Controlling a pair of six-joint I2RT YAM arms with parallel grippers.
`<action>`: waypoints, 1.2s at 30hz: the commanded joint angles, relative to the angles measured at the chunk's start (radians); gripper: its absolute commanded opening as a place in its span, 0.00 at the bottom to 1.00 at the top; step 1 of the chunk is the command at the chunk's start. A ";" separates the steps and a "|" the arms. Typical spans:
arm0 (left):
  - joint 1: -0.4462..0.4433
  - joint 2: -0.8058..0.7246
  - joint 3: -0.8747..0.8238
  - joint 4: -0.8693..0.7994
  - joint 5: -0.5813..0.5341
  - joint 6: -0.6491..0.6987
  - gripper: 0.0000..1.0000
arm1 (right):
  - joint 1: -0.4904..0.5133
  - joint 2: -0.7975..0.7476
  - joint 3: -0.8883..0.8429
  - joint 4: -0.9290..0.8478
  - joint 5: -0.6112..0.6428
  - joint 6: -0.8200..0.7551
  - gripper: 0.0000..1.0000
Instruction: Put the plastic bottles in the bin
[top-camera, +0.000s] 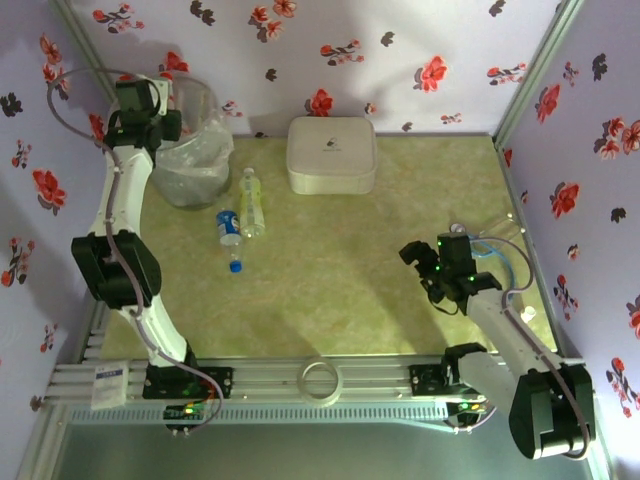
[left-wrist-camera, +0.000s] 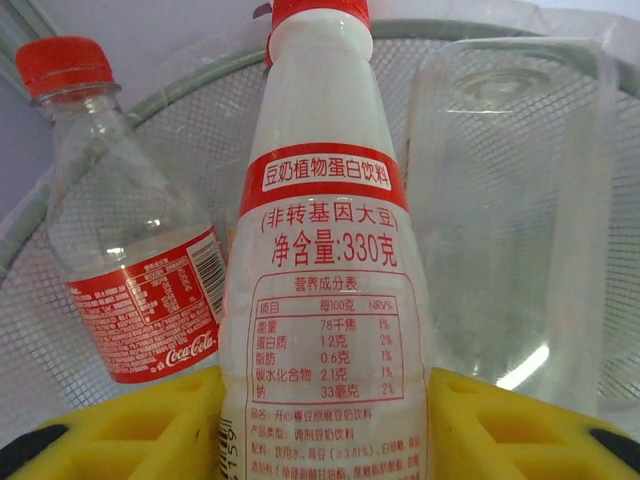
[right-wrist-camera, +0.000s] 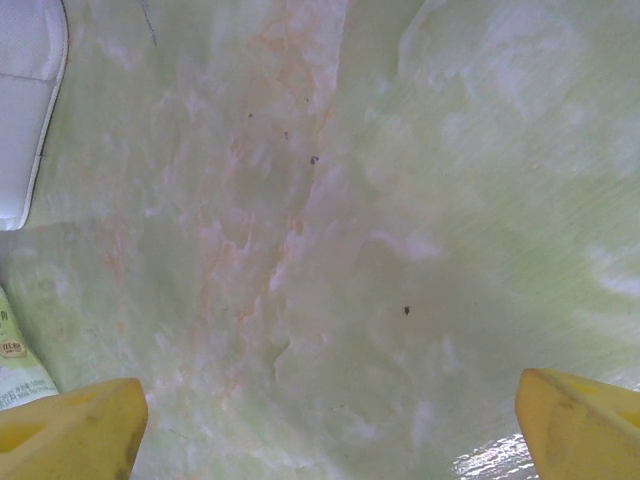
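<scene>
Nearest me, toward the near right corner of the surface (top-camera: 400, 230), the right jaws are hanging spread wide; their yellow fingers (right-wrist-camera: 70, 425) are standing far apart with nothing between them, facing down onto bare surface.

Further in, left of the middle, two plastic bottles are lying on their sides, waiting their turn; the blue-labelled bottle (top-camera: 231, 238) is pointing its cap toward the near edge, and the pale green bottle (top-camera: 251, 202) is lying just beside it, a little farther back. Behind them, near the far edge, the white box (top-camera: 331, 153) is sitting out of the way.

At the far left corner the left arm (top-camera: 125, 200) is reaching over the bin (top-camera: 200, 175); the left jaws are gripping the white red-labelled bottle (left-wrist-camera: 325, 260) low on its body, cap pointing away, with the bin's mesh wall behind it. A cola bottle (left-wrist-camera: 130, 260) and what looks like a clear unlabelled bottle (left-wrist-camera: 510, 220) are lying in there already.

To my eye the step in hand is the drop; the next move is calling only for the left jaws to open, then for the arm to rise clear of the rim before heading to the pair lying nearby; those are round and apt to roll, so a grip across the body is looking safest.
</scene>
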 joint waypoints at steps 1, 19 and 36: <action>0.009 0.071 0.112 -0.160 0.037 0.022 0.48 | 0.012 0.006 -0.010 0.035 0.013 0.017 0.95; 0.050 0.094 0.140 -0.263 0.245 0.011 0.70 | 0.023 0.068 0.006 0.072 0.008 0.014 0.96; 0.050 -0.101 0.140 -0.123 0.188 -0.062 0.96 | 0.047 0.094 0.000 0.104 0.008 0.026 0.96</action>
